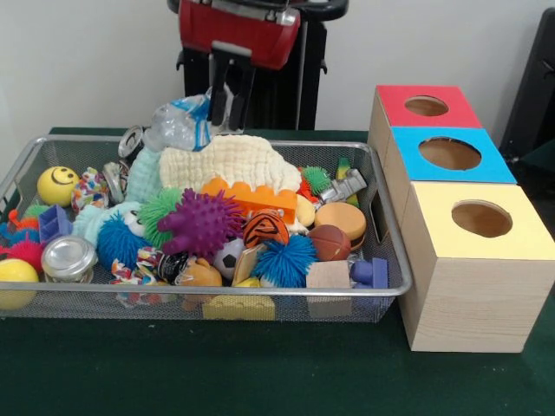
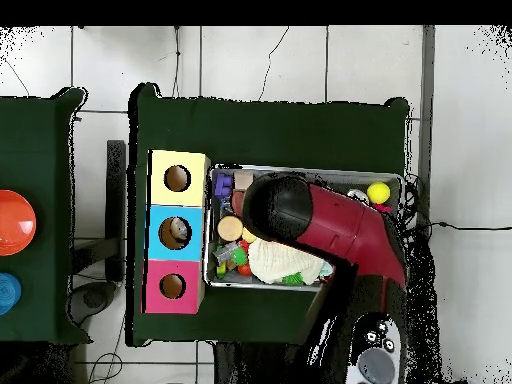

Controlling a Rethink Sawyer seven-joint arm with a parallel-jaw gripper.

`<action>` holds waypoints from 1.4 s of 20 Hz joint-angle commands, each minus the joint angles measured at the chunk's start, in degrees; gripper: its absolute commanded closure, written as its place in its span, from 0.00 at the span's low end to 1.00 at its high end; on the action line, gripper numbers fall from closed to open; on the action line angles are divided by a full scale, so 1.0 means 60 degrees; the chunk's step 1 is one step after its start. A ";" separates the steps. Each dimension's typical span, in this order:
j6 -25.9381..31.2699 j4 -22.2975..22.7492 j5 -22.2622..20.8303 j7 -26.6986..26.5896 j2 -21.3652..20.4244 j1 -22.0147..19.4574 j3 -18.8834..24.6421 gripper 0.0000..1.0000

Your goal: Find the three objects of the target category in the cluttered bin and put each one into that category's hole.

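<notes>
Green felt covers the worktop (image 1: pixel 277 373), which stands against a pale wall; white floor tiles surround it from above. On it, a silver wire-mesh bin (image 1: pixel 373 290) holds spiky rubber balls, a purple one (image 1: pixel 201 221) in the middle, a quilted cream cloth (image 1: pixel 230 160) and a crumpled plastic bottle (image 1: pixel 178 126). Beside the bin stand three wooden boxes (image 1: pixel 473 303) with red, blue and yellow tops, each with a round hole. The red gripper (image 1: pixel 227 108) hangs over the bin's far side, jaws closed.
</notes>
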 commanded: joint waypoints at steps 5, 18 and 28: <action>-0.0667 0.3117 0.1301 0.2685 -0.0361 -0.0421 0.0798 1.00; -0.3465 0.6019 0.3638 0.3398 -0.0747 -0.0741 0.2313 1.00; -0.6497 0.5760 0.1114 0.1854 0.1071 -0.3710 0.5440 1.00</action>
